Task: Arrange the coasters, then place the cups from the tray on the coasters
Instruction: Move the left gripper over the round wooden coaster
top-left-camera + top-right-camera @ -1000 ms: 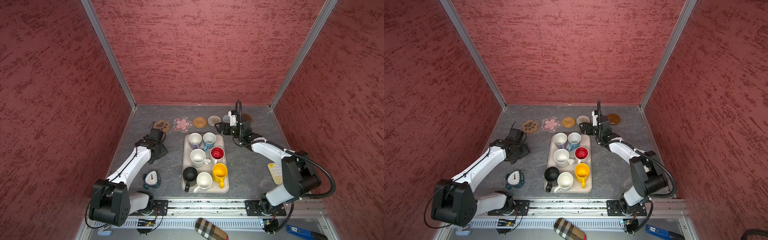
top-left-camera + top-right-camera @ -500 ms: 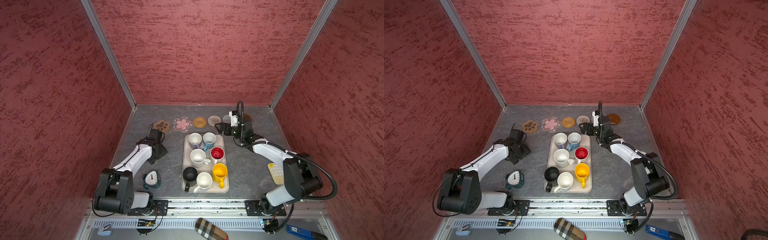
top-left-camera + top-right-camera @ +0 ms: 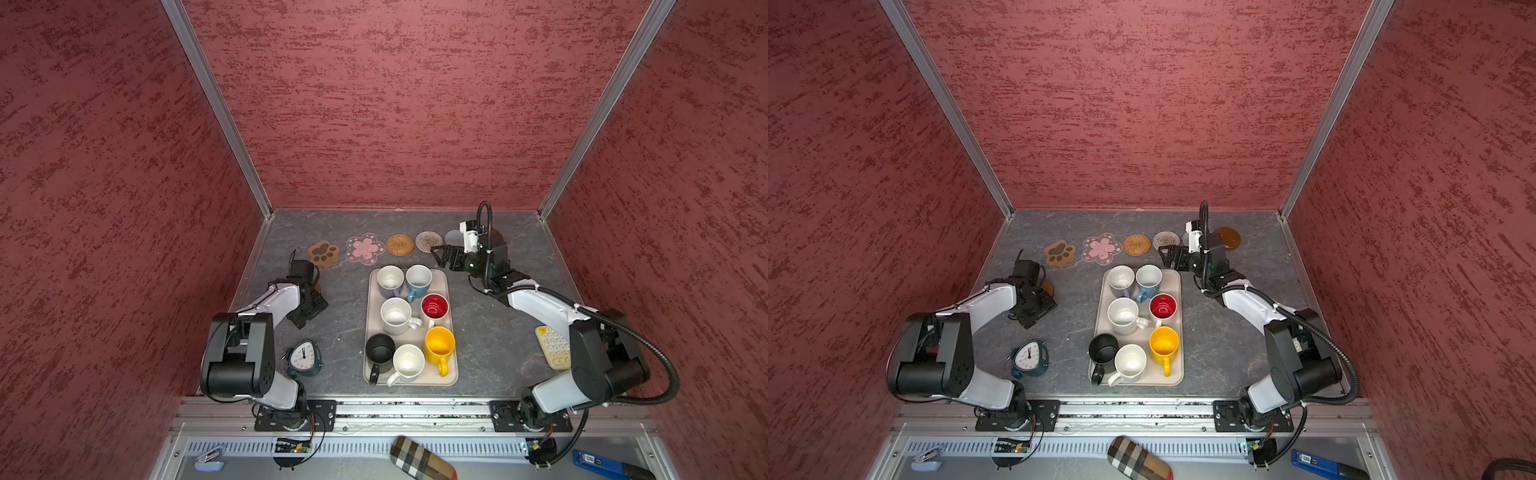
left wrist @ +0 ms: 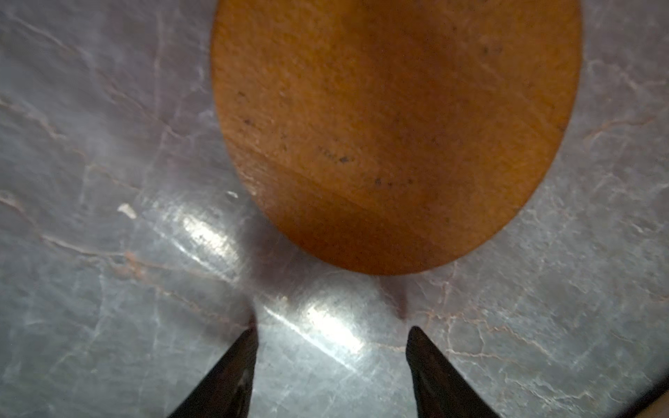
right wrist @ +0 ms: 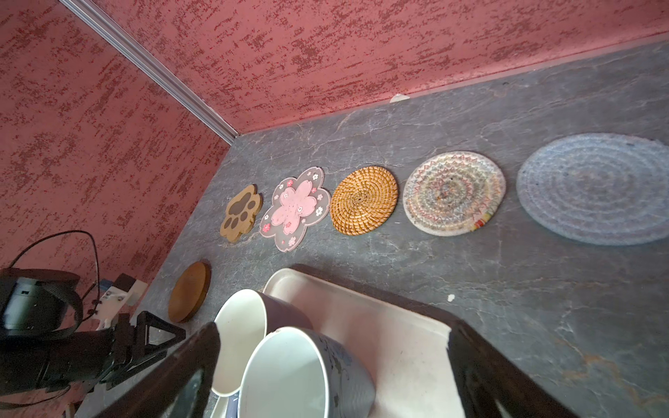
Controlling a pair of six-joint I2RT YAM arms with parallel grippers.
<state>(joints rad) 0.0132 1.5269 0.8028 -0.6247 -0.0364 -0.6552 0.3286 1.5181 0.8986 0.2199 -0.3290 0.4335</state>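
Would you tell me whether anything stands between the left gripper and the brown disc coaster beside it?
Nothing visible does. In the left wrist view, only bare table lies between the open left gripper and the edge of the brown disc coaster.

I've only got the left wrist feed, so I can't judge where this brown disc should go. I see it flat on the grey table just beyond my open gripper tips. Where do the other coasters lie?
Observer: Five lie in a row at the far side: paw coaster, flower coaster, rattan coaster, whitish woven coaster, grey-lavender coaster.
Operator: And the second brown one?
Observer: The other brown disc lies at that row's right end, partly behind the right arm.
Operator: Any cups on coasters?
Observer: None; all seven cups stand on the tray.
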